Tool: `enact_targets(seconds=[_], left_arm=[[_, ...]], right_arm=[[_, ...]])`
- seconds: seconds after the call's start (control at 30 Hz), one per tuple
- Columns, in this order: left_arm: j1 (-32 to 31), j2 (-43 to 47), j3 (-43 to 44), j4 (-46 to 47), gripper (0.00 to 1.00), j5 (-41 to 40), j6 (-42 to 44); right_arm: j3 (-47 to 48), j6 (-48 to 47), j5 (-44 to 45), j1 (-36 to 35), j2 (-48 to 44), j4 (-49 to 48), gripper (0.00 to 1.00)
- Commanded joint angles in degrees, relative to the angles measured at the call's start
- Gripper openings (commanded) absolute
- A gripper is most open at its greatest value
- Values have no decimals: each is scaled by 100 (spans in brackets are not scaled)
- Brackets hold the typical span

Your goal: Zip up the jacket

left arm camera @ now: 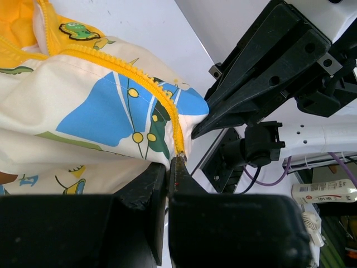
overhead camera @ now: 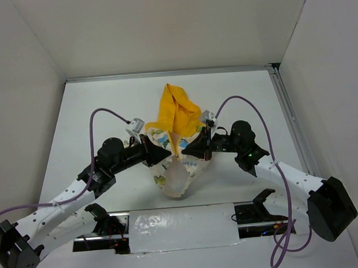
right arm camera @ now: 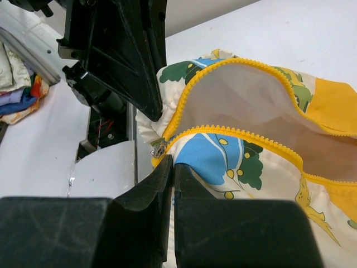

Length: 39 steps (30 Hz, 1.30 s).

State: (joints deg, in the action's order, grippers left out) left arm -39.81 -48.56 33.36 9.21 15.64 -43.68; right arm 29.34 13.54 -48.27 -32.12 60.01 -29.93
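The jacket lies mid-table, cream with cartoon prints, its yellow hood towards the far side. Its front is open, and the yellow zipper teeth gape in the right wrist view. The metal slider sits at the bottom end. My left gripper is shut on the jacket's zipper edge, pinching the end of the yellow tape at its tips. My right gripper is shut on the cream fabric right beside the slider. The two grippers face each other, tips nearly touching.
A silver-white panel lies along the near edge between the arm bases. White walls enclose the table, and a metal rail runs down the right side. Folded coloured cloths lie off the table.
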Motion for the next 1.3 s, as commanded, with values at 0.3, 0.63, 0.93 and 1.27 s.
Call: enact_targets(seconds=[0.3,0.63,0.93,1.27], left_arm=[[9,-49,-32,652,0,379,105],[9,144,-76,538,0,80,132],[17,224,-67,582,0,53,202],[17,74,-199,775,0,141,158]], right_arm=[[300,-132,28,-40,-129,-92,0],[362,-246,-68,-23,-209,163,0],[388,-387,-183,-84,-182,409,0],[608,-290,-42,-154,-121,365,0]])
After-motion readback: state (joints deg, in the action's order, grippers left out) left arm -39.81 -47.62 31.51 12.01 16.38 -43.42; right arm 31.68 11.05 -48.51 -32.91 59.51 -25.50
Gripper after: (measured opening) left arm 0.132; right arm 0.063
